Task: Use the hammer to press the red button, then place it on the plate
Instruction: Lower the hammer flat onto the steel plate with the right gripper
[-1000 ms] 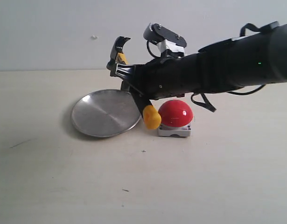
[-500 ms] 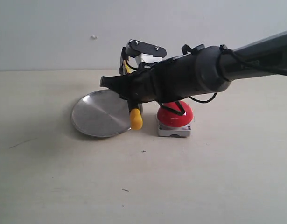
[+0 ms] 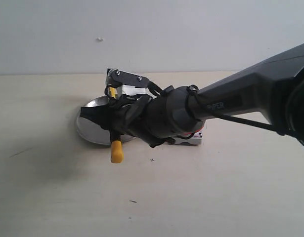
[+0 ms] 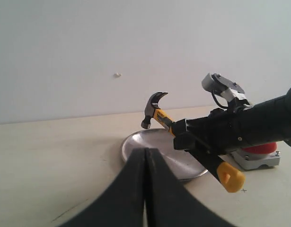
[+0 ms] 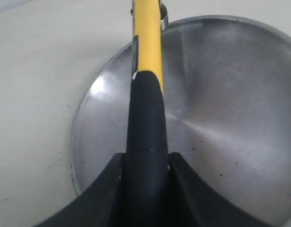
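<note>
My right gripper [image 3: 113, 123] [image 5: 146, 158] is shut on the black handle of the hammer [image 5: 145, 118] and holds it over the plate [image 5: 221, 94]. Seen from the left wrist, the hammer [image 4: 153, 107] slants above the silver plate [image 4: 150, 144], dark head high at the far side and yellow end low past the near rim. In the exterior view that yellow end of the hammer [image 3: 116, 151] hangs just in front of the plate [image 3: 91, 124]. The right arm hides most of the red button [image 4: 261, 148]; its grey base [image 3: 194, 140] shows. My left gripper [image 4: 145, 150] is shut on nothing, short of the plate.
The right arm [image 3: 231, 106] reaches from the right across the middle, low over the button. The pale tabletop [image 3: 152, 197] runs back to a plain white wall [image 3: 142, 34].
The right arm has swung left and lower with the hammer, from beside the button to over the plate. The yellow handle end has dropped toward the table. The button is now mostly covered.
</note>
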You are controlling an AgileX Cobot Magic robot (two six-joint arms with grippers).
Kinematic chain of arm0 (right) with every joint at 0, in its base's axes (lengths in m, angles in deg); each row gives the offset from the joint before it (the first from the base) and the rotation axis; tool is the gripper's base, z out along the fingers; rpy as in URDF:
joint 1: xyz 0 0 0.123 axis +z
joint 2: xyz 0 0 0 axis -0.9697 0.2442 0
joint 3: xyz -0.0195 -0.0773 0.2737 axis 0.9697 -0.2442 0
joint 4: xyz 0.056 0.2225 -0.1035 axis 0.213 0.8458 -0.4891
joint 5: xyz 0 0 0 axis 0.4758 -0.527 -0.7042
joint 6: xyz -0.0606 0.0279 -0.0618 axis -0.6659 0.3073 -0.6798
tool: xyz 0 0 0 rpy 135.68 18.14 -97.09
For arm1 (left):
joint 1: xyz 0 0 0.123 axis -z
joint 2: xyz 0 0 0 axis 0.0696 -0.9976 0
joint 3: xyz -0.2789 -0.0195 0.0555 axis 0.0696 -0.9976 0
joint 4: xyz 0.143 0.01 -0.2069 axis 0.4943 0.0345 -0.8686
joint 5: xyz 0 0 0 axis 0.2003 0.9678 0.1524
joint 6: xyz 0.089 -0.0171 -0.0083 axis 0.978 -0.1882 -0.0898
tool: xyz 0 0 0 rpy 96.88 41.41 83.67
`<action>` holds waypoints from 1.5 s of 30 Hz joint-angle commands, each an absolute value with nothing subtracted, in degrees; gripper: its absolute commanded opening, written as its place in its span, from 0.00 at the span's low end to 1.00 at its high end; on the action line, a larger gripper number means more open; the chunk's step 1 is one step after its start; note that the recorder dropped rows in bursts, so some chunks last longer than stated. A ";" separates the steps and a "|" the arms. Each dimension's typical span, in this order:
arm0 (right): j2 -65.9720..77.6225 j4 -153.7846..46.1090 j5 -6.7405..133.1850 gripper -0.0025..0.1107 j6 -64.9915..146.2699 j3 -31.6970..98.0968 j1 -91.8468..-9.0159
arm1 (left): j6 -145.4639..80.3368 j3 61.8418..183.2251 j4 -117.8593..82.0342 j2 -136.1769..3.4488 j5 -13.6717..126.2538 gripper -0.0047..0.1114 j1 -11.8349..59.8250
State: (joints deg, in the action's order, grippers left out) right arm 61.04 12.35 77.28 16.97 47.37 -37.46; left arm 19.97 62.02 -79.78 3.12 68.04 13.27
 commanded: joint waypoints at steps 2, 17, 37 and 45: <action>59.98 5.91 81.20 0.02 23.77 48.04 -37.90 | 19.98 61.84 -79.64 3.45 68.01 0.04 13.21; 60.09 -43.75 77.20 0.02 76.96 48.04 -43.89 | 19.98 61.84 -79.64 3.45 68.01 0.04 13.21; 67.02 -61.44 90.96 0.02 101.35 48.04 -44.38 | 19.98 61.84 -79.64 3.45 68.01 0.04 13.21; 67.02 -61.34 85.64 0.02 99.24 48.04 -44.71 | 19.98 61.84 -79.64 3.45 68.01 0.04 13.21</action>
